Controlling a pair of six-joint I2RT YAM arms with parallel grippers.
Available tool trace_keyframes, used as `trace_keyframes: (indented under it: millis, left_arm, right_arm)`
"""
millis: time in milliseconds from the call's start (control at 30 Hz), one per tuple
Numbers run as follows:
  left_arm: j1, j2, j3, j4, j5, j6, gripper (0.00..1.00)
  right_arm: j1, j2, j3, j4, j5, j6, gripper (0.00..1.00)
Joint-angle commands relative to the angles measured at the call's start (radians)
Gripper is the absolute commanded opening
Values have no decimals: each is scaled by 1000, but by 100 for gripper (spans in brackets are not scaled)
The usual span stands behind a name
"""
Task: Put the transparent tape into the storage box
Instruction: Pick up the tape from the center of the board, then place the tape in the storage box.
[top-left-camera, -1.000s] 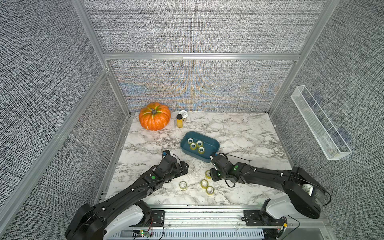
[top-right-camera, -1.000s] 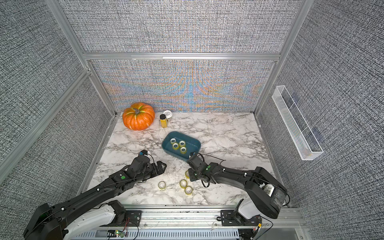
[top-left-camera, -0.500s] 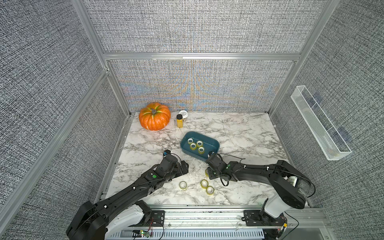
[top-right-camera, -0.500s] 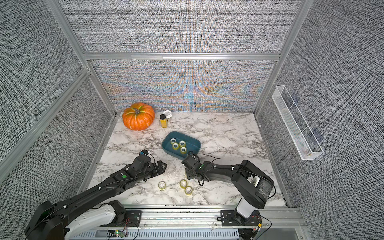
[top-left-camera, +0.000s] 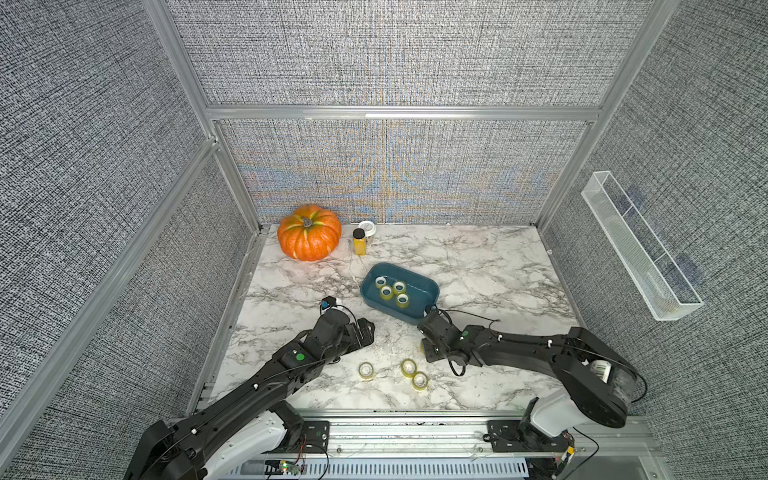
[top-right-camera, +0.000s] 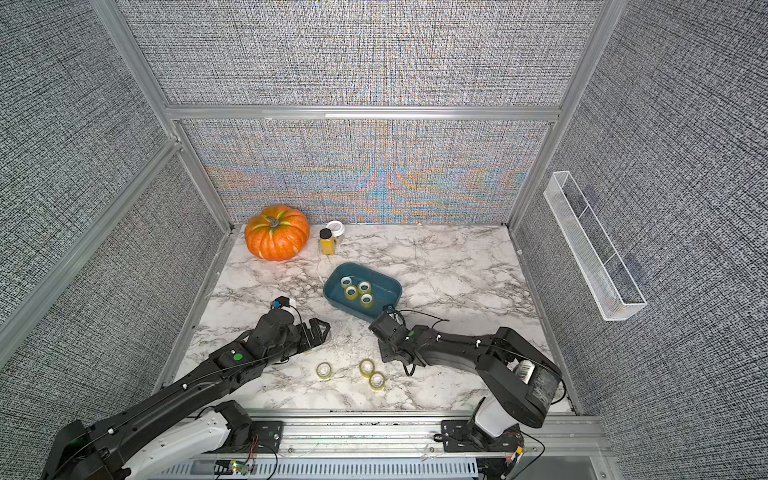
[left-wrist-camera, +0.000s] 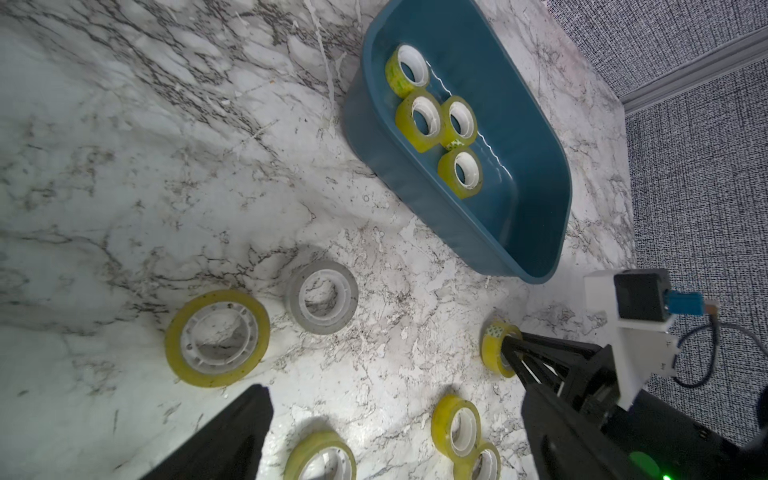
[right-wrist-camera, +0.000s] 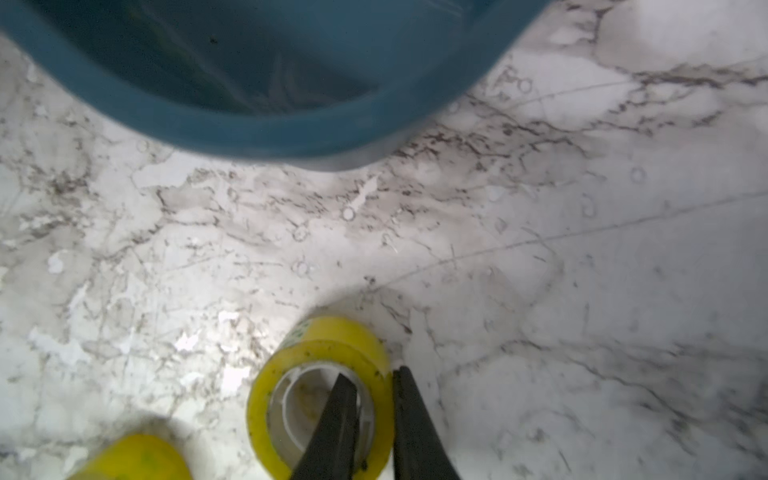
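The teal storage box (top-left-camera: 420, 286) (left-wrist-camera: 536, 174) stands mid-table and holds several yellowish tape rolls (top-left-camera: 390, 291). My right gripper (right-wrist-camera: 372, 372) (top-left-camera: 429, 351) sits just in front of the box and is shut on the wall of a transparent tape roll (right-wrist-camera: 320, 345) (left-wrist-camera: 492, 347). One finger is inside the core and the other is outside, and the roll is low on the marble. My left gripper (left-wrist-camera: 395, 440) (top-left-camera: 365, 332) hovers open to the left with nothing between its fingers. Three loose rolls (top-left-camera: 366, 370) lie near the front, and two wider rolls (left-wrist-camera: 217, 337) lie by the left gripper.
An orange pumpkin (top-left-camera: 309, 238), a small yellow jar (top-left-camera: 359, 243) and a white-lidded cup (top-left-camera: 367, 227) stand at the back left. A white wire-mesh basket (top-left-camera: 640, 253) hangs on the right wall. The box's near rim (right-wrist-camera: 270, 135) is close ahead of the right gripper.
The right gripper's jaws have closed onto the roll's wall, and the right arm's elbow has shifted a little. The left arm has barely moved.
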Motion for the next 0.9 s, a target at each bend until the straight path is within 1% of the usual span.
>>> trace_keyframes:
  millis: [0, 33, 133, 233, 300, 433, 500, 633, 733, 867]
  left_arm:
    - [1, -4, 11, -9, -16, 16, 99]
    - [1, -3, 15, -11, -23, 20, 99]
    - [1, 4, 30, -11, -49, 27, 100]
    - [2, 5, 62, 0, -86, 43, 100]
    - [1, 7, 90, 11, -118, 66, 100]
    - [4, 45, 163, -8, -147, 102, 100]
    - [4, 58, 190, -20, -146, 99, 100]
    - [4, 50, 180, -3, -142, 90, 100]
    - [4, 37, 158, -5, -147, 83, 100]
    - [4, 5, 129, 9, -153, 70, 100]
  right_arm:
    - [0, -61, 38, -108, 27, -6, 17]
    - [-1, -87, 47, -130, 30, -11, 16]
    - [-12, -151, 141, -169, 30, -47, 17]
    - [-44, -184, 181, -124, 28, -113, 19]
    - [-80, -166, 221, -91, 10, -156, 20]
    - [-164, -11, 362, -81, -37, -234, 20]
    - [-194, 81, 430, -73, -44, -240, 17]
    - [-220, 244, 519, -7, -83, -251, 17]
    - [-235, 352, 586, -10, -72, -257, 16]
    - [-244, 438, 626, -10, -57, -280, 17]
